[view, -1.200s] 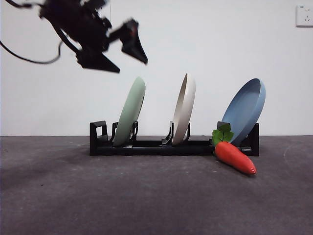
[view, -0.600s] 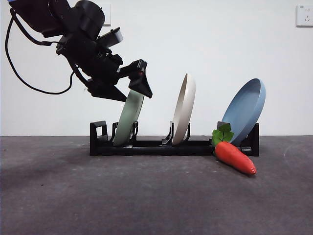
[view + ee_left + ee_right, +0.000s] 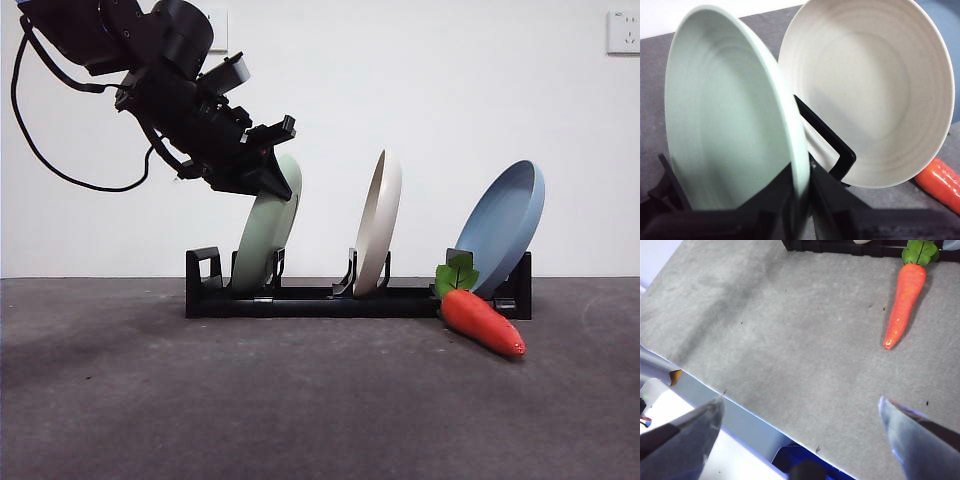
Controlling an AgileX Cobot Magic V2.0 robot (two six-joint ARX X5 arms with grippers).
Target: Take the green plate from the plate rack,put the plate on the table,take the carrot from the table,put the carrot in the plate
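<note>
The left hand (image 3: 268,175) grips the upper rim of the green plate (image 3: 264,235), one black jaw pressed on each face of the rim, as the left wrist view shows with the jaws closed tight on the plate's edge (image 3: 801,200). In the front view this hand reaches down at a slant from the upper corner, its dark arm and a looping cable behind it. The green plate under the hand stands nearly upright, leaning a little, with its lower edge seated in a slotted holder of the plate rack (image 3: 320,298), which lies on the table (image 3: 300,400). Just beyond the hand along the rack stands the cream-white plate (image 3: 377,225), also on edge in its own holder, apart from the green one; in the left wrist view its hollow face (image 3: 870,90) fills the space behind the green plate's rim. Farther from the hand, at the far end of the rack, the blue plate (image 3: 503,225) leans back more steeply. The carrot (image 3: 482,322) lies on the table just in front of that end, its green leaves up against the rack and its blunt tip pointing away from it. The right hand (image 3: 800,435) hangs well apart from all this over the table's near edge, jaws spread wide and holding nothing, with the carrot (image 3: 902,300) well ahead of it.
</note>
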